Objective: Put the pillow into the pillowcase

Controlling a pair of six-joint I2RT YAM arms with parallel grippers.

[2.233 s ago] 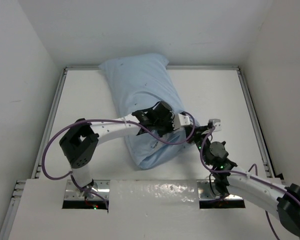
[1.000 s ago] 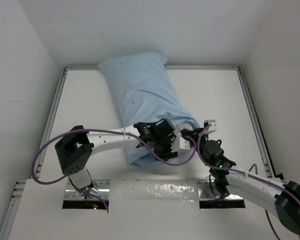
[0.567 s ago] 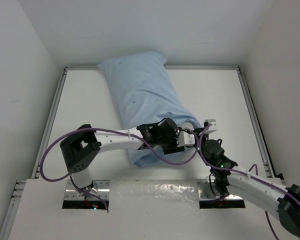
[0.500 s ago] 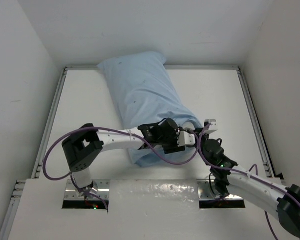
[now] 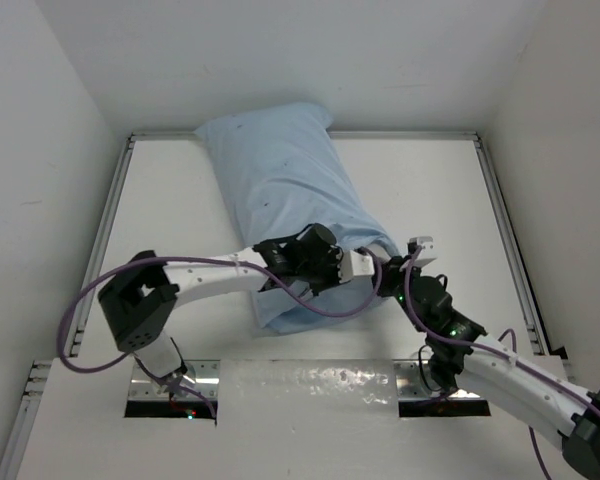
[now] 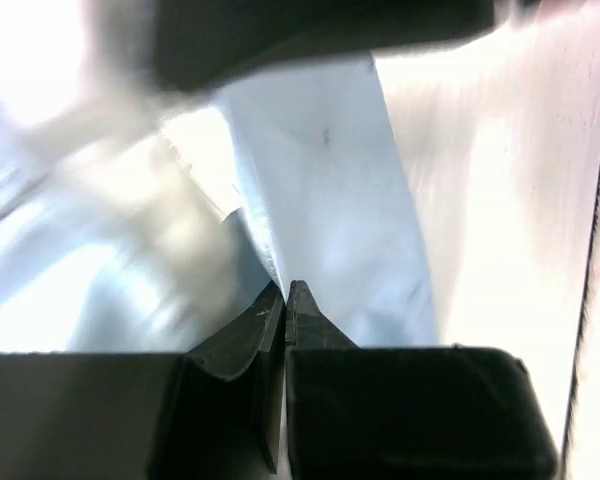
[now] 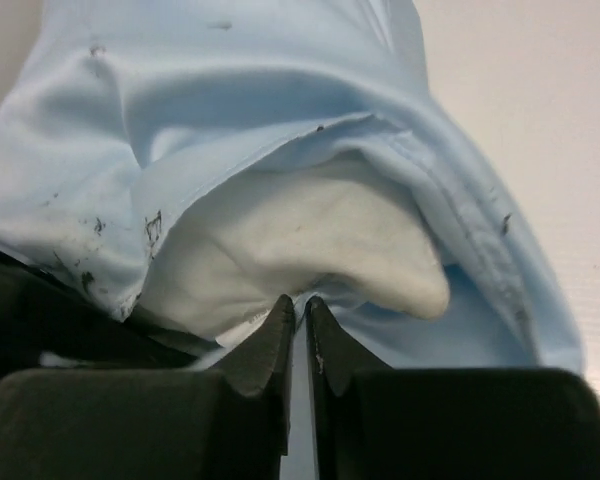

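Note:
The light blue pillowcase point(image 5: 280, 180) lies slanted from the back of the table toward the arms, plump with the pillow inside. In the right wrist view a white corner of the pillow point(image 7: 310, 250) bulges out of the pillowcase point(image 7: 230, 110) mouth. My left gripper point(image 5: 368, 266) is at that mouth. In its wrist view the left gripper point(image 6: 286, 290) is shut on the pillowcase point(image 6: 330, 200) hem. My right gripper point(image 5: 392, 272) is just beside it. The right gripper point(image 7: 301, 300) is shut but for a thin slit, its tips pressing the pillow's underside.
Metal rails point(image 5: 115, 230) frame the white table, with white walls close on the left, back and right. Bare tabletop point(image 5: 450, 200) lies to the right of the pillowcase. A metal strip point(image 5: 310, 385) runs along the near edge between the arm bases.
My left gripper was open and has shut on the hem, shifting slightly toward the near edge. The right jaws have parted by a hair. The pillowcase has barely moved.

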